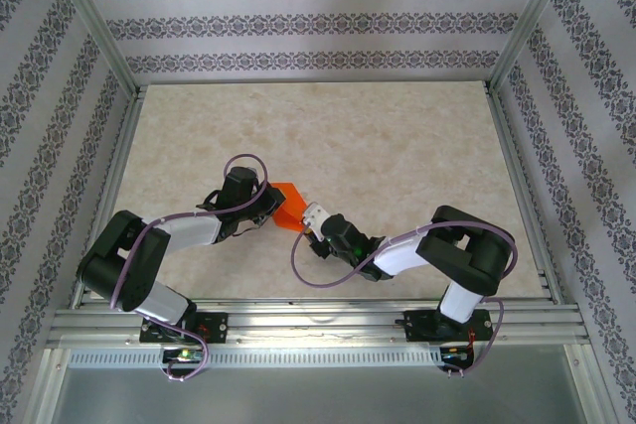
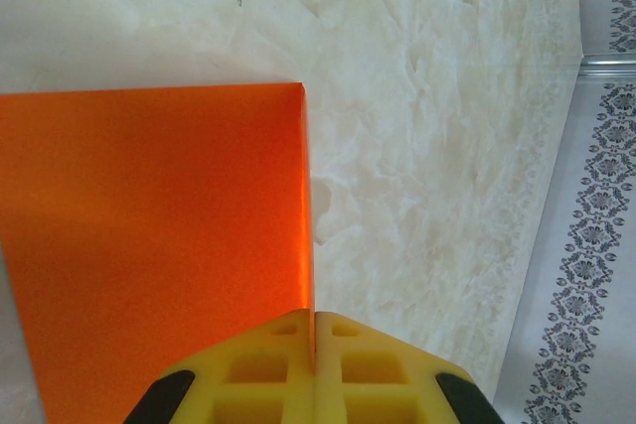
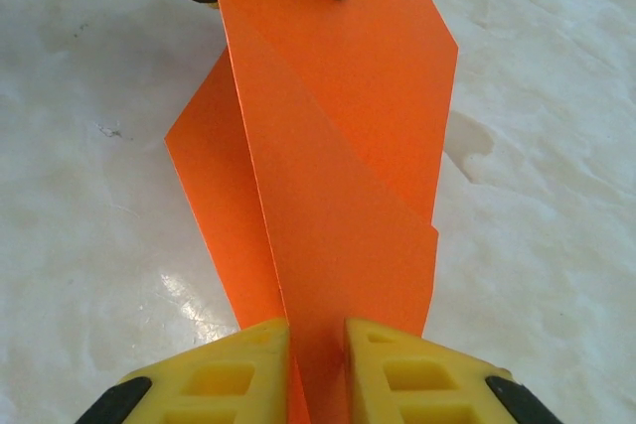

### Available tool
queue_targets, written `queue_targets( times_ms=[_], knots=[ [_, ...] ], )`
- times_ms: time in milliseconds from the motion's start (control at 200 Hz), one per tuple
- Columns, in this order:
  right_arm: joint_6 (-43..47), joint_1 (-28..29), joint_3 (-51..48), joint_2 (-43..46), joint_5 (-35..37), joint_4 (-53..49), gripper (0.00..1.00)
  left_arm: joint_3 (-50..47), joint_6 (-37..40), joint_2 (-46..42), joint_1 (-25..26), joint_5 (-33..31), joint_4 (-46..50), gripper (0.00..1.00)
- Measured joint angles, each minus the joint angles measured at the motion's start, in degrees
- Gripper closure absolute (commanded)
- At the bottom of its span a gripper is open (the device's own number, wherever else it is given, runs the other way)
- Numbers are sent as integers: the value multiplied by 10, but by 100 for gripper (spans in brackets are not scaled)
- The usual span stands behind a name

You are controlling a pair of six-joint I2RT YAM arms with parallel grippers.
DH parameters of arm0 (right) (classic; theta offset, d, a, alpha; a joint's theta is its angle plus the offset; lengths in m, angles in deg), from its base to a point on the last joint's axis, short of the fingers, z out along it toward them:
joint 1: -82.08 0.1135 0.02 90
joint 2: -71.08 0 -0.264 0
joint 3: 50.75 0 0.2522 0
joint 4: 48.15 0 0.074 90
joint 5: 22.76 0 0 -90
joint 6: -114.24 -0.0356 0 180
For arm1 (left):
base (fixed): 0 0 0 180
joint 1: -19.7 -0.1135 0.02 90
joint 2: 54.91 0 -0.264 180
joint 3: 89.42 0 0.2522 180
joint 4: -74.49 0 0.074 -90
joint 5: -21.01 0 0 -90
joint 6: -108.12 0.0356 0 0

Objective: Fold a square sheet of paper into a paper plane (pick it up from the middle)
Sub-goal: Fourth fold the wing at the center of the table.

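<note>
Stretching lengthwise between them, folded sheet is clenched by left jaws; right jaws' hold unclear.

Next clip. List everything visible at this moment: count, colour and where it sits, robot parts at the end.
paper sheet: one, bright orange, partly folded with diagonal creases, mid-table between the two tools.
table: one, pale beige marbled top, under everything.
walls: three, pale with dark floral bands, left, back and right of the table.
metal rails: several, silver, along the table's near edge, carrying the arm bases.
left arm: one, black and white, near left, reaching towards the centre.
right arm: one, black and white, near right, reaching towards the centre.
left tool: one, yellow fingers, shut on the paper's edge.
right tool: one, yellow fingers a little apart, either side of the paper.
</note>
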Motion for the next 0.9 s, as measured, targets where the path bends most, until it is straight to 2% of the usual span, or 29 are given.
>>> queue_targets(
  times_ms=[385, 550, 679, 779, 904],
  knots=[
    [-2, 0, 1, 0, 0, 0, 85, 0, 0, 0, 0, 0, 0, 94],
    [-5, 0, 1, 0, 0, 0, 91, 0, 0, 0, 0, 0, 0, 94],
    [-11, 0, 1, 0, 0, -1, 92, 0, 0, 0, 0, 2, 0, 91],
    [-16, 0, 1, 0, 0, -1, 97, 0, -1, 0, 0, 2, 0, 82],
    [-30, -8, 1, 0, -5, 0, 100, 0, -3, -1, 0, 1, 0, 61]
  ],
)
